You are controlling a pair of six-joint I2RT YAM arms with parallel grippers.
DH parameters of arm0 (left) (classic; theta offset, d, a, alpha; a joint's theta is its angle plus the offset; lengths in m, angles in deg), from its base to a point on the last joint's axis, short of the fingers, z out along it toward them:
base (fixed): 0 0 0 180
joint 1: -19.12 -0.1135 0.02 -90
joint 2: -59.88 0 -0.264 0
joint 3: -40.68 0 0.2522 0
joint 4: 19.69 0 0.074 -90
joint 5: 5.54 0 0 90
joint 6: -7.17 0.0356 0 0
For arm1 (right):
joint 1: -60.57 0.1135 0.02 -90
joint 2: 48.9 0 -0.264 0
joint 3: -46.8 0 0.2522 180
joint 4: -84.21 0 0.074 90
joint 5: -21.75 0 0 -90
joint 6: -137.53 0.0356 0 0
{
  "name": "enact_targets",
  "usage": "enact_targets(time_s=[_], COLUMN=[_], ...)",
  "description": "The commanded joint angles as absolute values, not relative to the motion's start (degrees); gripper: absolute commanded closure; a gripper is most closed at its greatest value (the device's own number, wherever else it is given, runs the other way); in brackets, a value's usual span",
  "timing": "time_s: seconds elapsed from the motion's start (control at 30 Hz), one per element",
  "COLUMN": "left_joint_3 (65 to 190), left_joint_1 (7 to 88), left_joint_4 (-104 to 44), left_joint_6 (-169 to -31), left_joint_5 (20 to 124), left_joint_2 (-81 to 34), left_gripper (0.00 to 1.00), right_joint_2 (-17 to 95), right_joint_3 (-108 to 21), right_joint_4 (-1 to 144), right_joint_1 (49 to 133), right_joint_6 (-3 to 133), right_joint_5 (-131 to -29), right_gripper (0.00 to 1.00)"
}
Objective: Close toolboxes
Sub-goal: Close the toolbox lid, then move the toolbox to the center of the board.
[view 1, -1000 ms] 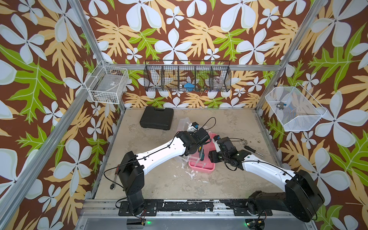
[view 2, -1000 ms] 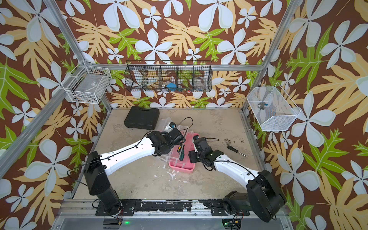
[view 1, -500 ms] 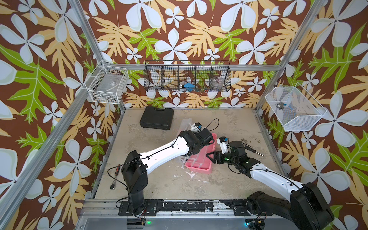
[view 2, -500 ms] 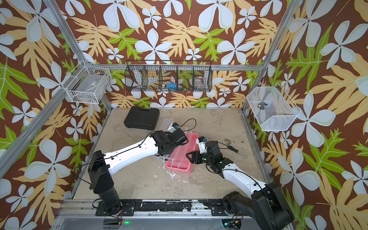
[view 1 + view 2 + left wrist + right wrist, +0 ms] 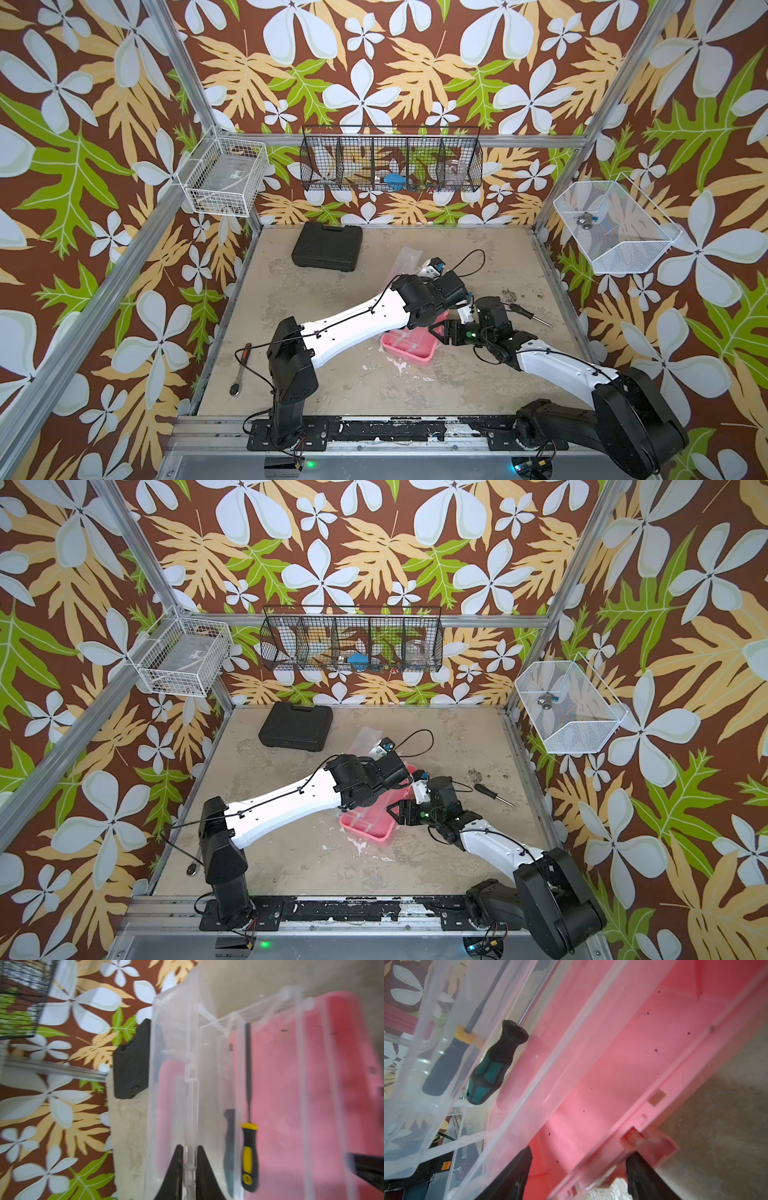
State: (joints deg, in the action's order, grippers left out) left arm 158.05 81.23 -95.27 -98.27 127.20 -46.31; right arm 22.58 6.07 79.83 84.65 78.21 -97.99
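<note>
Pink toolbox (image 5: pixel 409 348): sits on the tabletop (image 5: pixel 353 386) between the two grippers, lid not yet shut; its long axis runs away from the robot base, slanting toward the right arm's side.
Clear lid (image 5: pixel 193 1047): stands raised above the pink base, hinged along the long edge on the left arm's side.
Left gripper (image 5: pixel 189 1164): pressed nearly together, pinching a thin rib of the clear lid; the lid stretches straight ahead of its fingertips.
Right gripper (image 5: pixel 578 1169): spread wide, straddling the pink front wall of the toolbox, close to a pink clasp (image 5: pixel 652 1145); no firm contact can be made out.
Key relation: the pink base lies below and to the right-arm side of the left gripper, so the lid must likely swing down that way, toward the right gripper.
Nearer arm: the left one already has the lid; the right is nearer the clasp edge.
Inside the box: a yellow-and-black screwdriver (image 5: pixel 248 1153) and a teal-and-black screwdriver (image 5: pixel 492 1070) lie along the long axis, seen through the clear plastic.
Possible obstruction: the right gripper's finger over the front wall sits in the lid's closing path, as it seems.
Black case (image 5: pixel 327 246): shut, far beyond the left gripper, well apart.
Loose screwdriver (image 5: pixel 525 312): on the tabletop beyond the right gripper, apart from the box.
Ratchet wrench (image 5: pixel 240 374): near the left arm's base, out of the way.
</note>
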Motion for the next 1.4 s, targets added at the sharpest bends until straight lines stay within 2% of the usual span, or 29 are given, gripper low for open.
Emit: enact_targets(time_s=[0.0,0.17,0.33,0.47,0.67,0.87,1.03,1.23,1.37], left_joint_3=[159.07,155.8,152.95,149.41,139.88,131.82,130.37,130.9,130.74], left_joint_1=[82.33,82.32,82.32,81.83,72.19,68.09,67.55,67.47,66.81], left_joint_4=[-90.37,-83.29,-76.96,-69.74,-66.47,-64.08,-61.93,-62.96,-62.25], left_joint_6=[-101.38,-101.68,-101.94,-102.35,-103.59,-101.49,-100.0,-98.32,-97.33], left_joint_5=[111.03,103.93,99.24,96.76,95.27,95.0,93.43,98.92,99.08], left_joint_2=[-46.04,-42.85,-39.58,-33.86,-27.21,-29.86,-33.52,-36.87,-37.89], left_gripper=[0.8,0.6,0.48,0.34,0.3,0.25,0.01,0.0,0.0], right_joint_2=[22.99,23.26,22.86,22.2,21.24,21.33,18.73,16.09,17.1], right_joint_3=[5.46,5.52,5.1,4.55,2.9,1.23,2.15,3.12,4.43], right_joint_4=[83.28,81.71,78.99,75.91,70.59,65.54,64.71,64.46,67.48], right_joint_1=[84.72,84.57,83.64,82.21,80.72,79.53,76.87,75.71,75.75], right_joint_6=[76.73,76.1,75.64,75.67,75.21,74.29,74.47,74.97,76.39], right_joint_5=[-96.73,-94.46,-92.47,-90.76,-88.97,-87.31,-92.2,-95.68,-99.8], right_gripper=[0.28,0.28,0.28,0.28,0.27,0.28,0.3,0.29,0.28])
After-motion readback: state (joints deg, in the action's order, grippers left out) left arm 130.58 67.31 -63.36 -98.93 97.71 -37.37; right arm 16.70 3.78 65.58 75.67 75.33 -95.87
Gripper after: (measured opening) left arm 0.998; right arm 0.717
